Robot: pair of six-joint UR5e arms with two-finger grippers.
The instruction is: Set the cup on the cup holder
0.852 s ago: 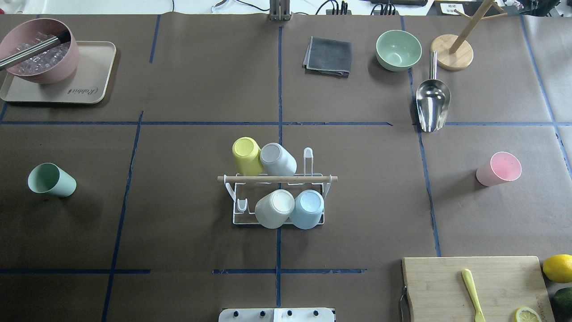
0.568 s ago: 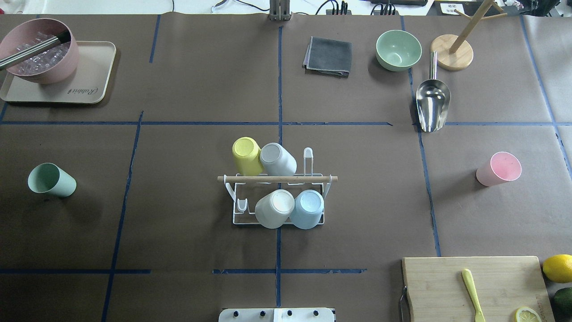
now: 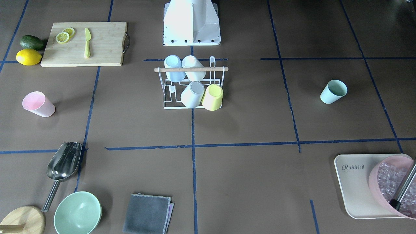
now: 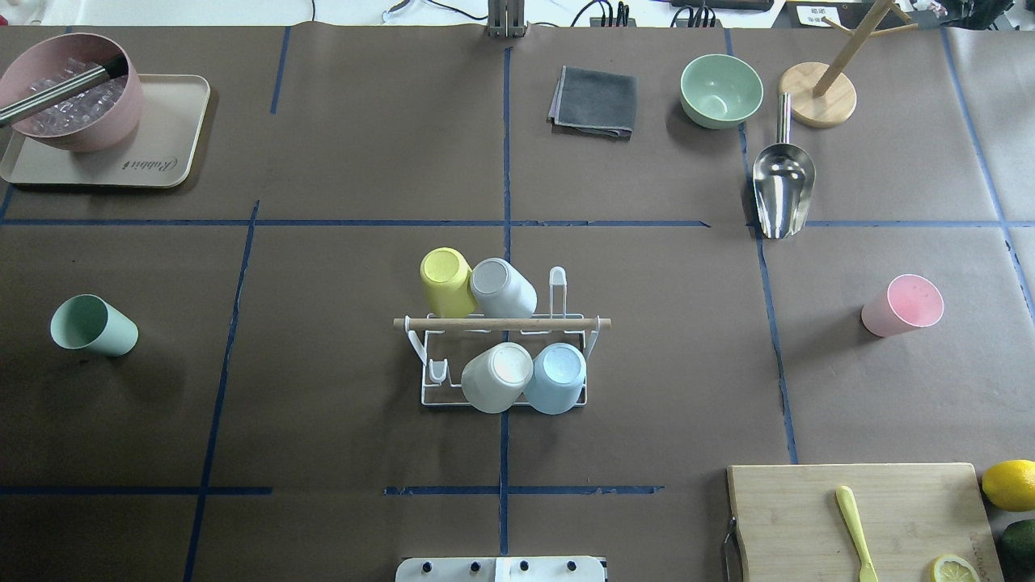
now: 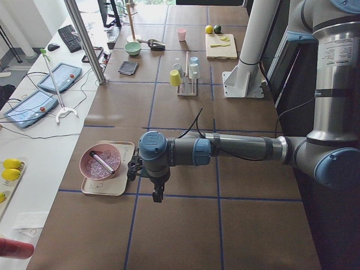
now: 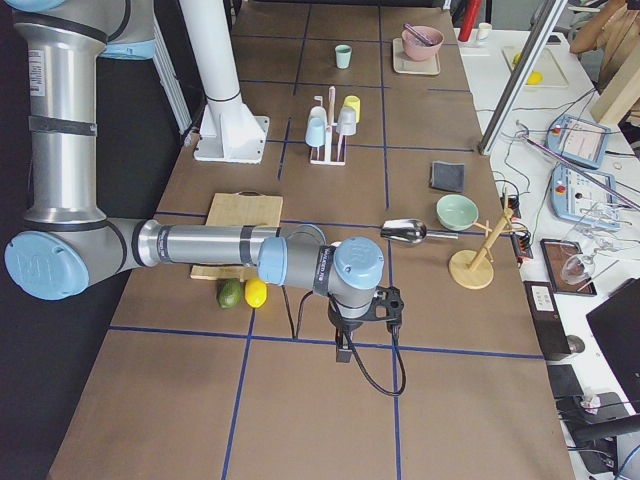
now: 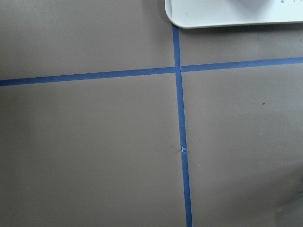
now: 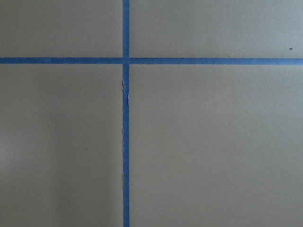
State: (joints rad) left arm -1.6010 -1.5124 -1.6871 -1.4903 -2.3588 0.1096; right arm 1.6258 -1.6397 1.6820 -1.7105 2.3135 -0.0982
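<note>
The white wire cup holder (image 4: 566, 323) with a wooden rod across its top stands at the table's middle; it also shows in the front view (image 3: 214, 69). It carries a yellow, a grey, a white and a light blue cup, all upside down. A green cup (image 4: 93, 326) stands alone on the left and a pink cup (image 4: 901, 305) alone on the right. My left gripper (image 5: 156, 194) shows only in the exterior left view, near the tray, far from the cups. My right gripper (image 6: 343, 352) shows only in the exterior right view. I cannot tell whether either is open or shut.
A beige tray (image 4: 162, 153) with a pink bowl of ice sits at the far left. A grey cloth (image 4: 594, 101), a green bowl (image 4: 721, 90), a metal scoop (image 4: 782, 187) and a wooden stand (image 4: 818, 95) lie at the far right. A cutting board (image 4: 808, 517), a lemon and an avocado sit near right.
</note>
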